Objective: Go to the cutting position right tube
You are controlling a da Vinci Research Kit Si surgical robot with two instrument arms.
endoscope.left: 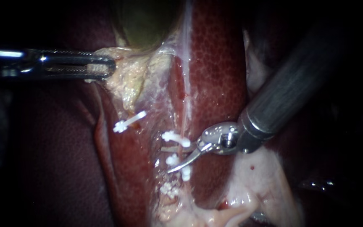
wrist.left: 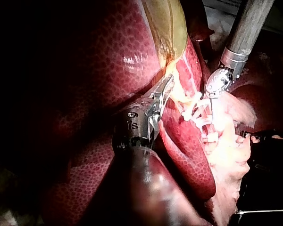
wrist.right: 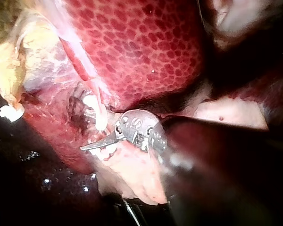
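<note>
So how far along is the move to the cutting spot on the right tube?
Nearly there. Done: clips sit on the right tube; the left instrument grips pale tissue beside the gallbladder. In hand: the right instrument, blades open, is at the tube between clips. Left: seating the blades around it.

Three close views; white clips (endoscope.left: 175,137) shared

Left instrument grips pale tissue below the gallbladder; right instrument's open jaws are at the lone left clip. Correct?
No: the endoscope view shows the right instrument's open jaws at the clips on the right tube, apart from the lone clip. The left instrument does grip the pale tissue.
</note>
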